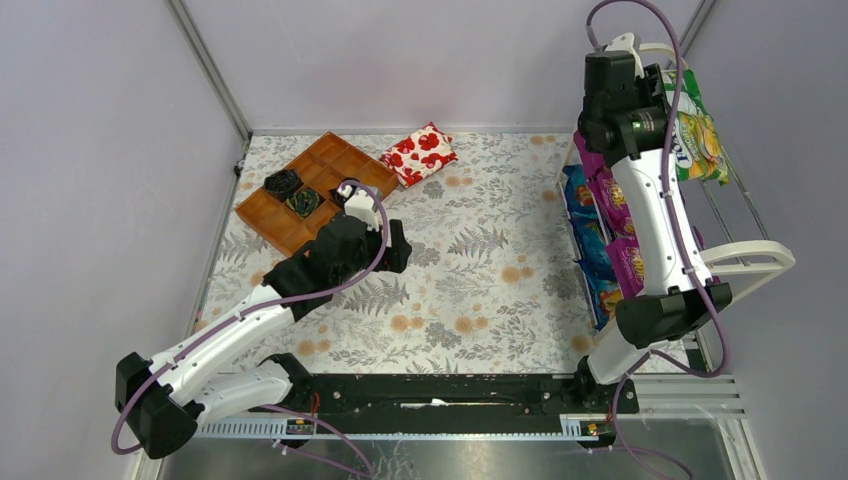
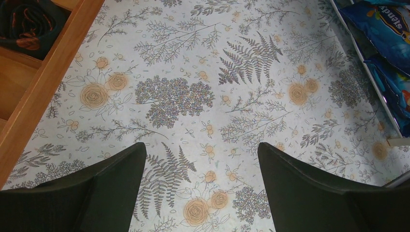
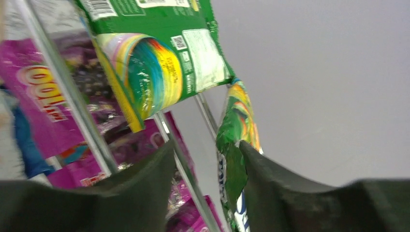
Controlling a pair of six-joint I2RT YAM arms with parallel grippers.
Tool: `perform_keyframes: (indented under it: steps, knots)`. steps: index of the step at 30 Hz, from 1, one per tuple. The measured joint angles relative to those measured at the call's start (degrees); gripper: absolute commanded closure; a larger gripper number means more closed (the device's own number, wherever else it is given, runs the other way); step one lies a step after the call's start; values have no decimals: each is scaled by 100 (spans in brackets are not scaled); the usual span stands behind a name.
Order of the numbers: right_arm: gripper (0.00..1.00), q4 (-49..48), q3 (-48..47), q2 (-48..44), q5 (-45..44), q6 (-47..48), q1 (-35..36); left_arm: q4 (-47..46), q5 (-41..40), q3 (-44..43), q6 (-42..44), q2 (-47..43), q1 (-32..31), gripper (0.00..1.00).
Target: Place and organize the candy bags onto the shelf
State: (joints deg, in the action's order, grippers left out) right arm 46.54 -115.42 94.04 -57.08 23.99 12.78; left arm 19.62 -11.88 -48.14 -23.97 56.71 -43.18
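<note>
**Right claw** (image 3: 205, 150), at an upper tier of the shelf (image 3: 83, 118). The jaws are seen apart. A green bag (image 3: 237, 130) stands edge-on in the gap, against the right-hand finger and clear of the left-hand one, so no firm clamp is shown. The bag's long axis runs straight ahead of the claw and slightly upward, roughly along the wire rods.

A second green bag (image 3: 159, 53) is seen ahead and to the left of the claw, face-on. Purple bags (image 3: 34, 96) lie below it and further left, behind the rods.

The coming move is judged to turn on one relation — the bag lies directly in front of the jaws and in line with them. It could therefore be nudged forward along the rods, or left in place by a straight pull back. A sideways drift would be expected to drag it off the tier.

**Left claw** (image 2: 203, 193). The jaws are wide apart with nothing between them, held over the patterned table (image 2: 193, 96). A wooden tray (image 2: 53, 72) lies to its left and blue bags (image 2: 387, 29) far ahead to its right. No candy bag is seen near it — the right arm is the nearer.
</note>
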Motion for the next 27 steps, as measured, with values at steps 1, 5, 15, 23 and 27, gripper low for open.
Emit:
perform_keyframes:
  steps: [1,5,15,23,27]
  knots:
    - [32,15,-31,0,33,-28,4,0,0,0,0,0,0,10]
    - [19,321,-238,-96,605,-474,20,0,0,0,0,0,0,10]
    - [35,254,693,-691,765,-616,31,0,4,0,0,0,0,10]
    - [67,-1040,1578,-833,-448,636,31,2,4,0,0,-31,0,9]
    - [80,-1196,1834,-850,-669,990,33,0,4,2,0,-63,0,9]
